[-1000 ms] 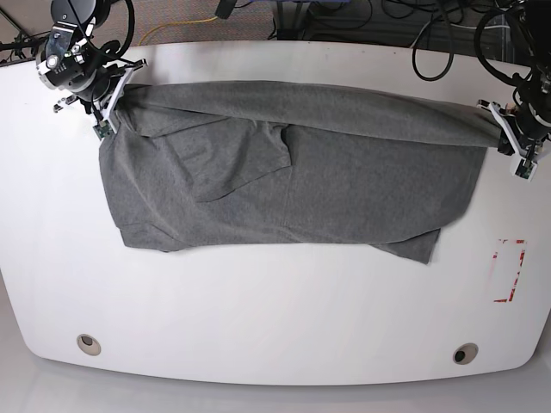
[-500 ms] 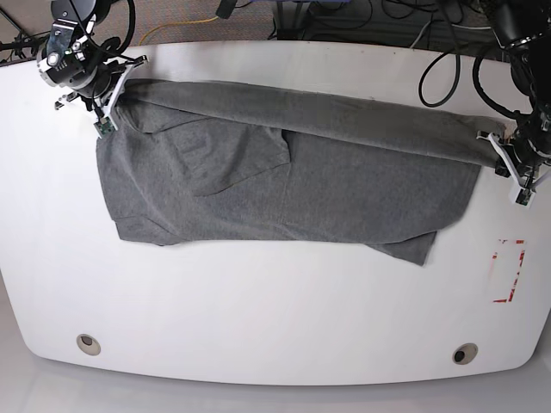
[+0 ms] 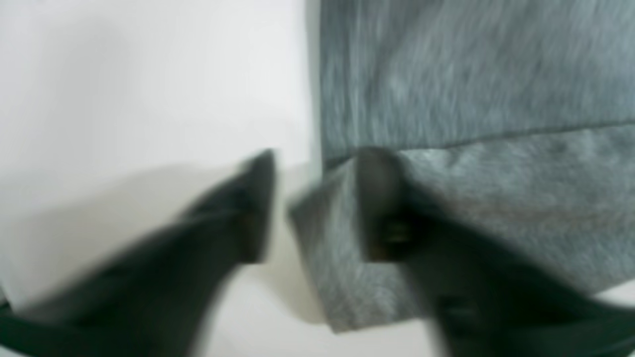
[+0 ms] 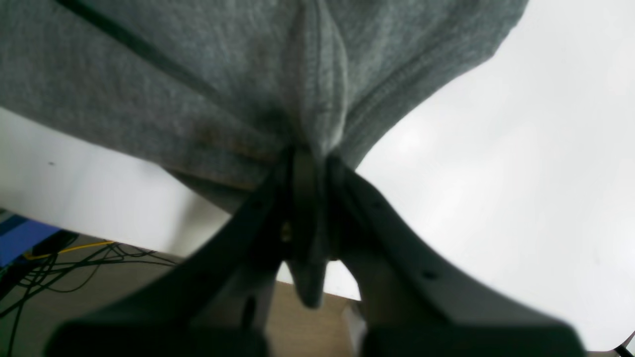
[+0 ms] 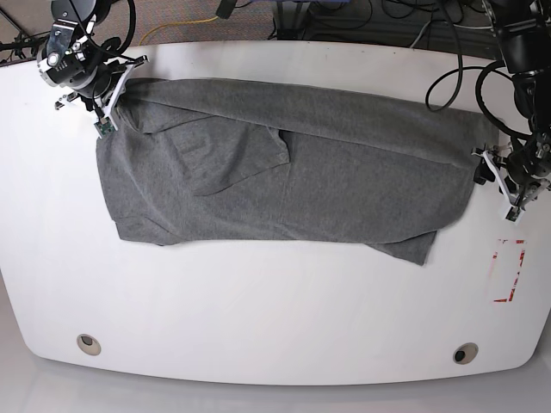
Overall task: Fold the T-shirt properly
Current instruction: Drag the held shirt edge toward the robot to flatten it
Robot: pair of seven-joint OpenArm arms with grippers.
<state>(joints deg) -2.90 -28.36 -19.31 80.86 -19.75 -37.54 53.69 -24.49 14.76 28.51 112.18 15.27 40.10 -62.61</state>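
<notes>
Grey T-shirt (image 5: 293, 176) lying across bench (image 5: 275, 310); right tool (image 4: 310, 163) clamping its corner; left tool (image 3: 315, 203) gaping, fabric loose between.

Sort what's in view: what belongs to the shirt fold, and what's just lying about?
Job:
T-shirt
left gripper, open at the shirt's corner
right gripper, shut on the shirt

Lying about:
red marking on the table
cables behind the table

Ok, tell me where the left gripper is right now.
In the base view the left gripper is at the table's right edge, jaws open beside the T-shirt's right end, just above the red rectangle marking.
</notes>
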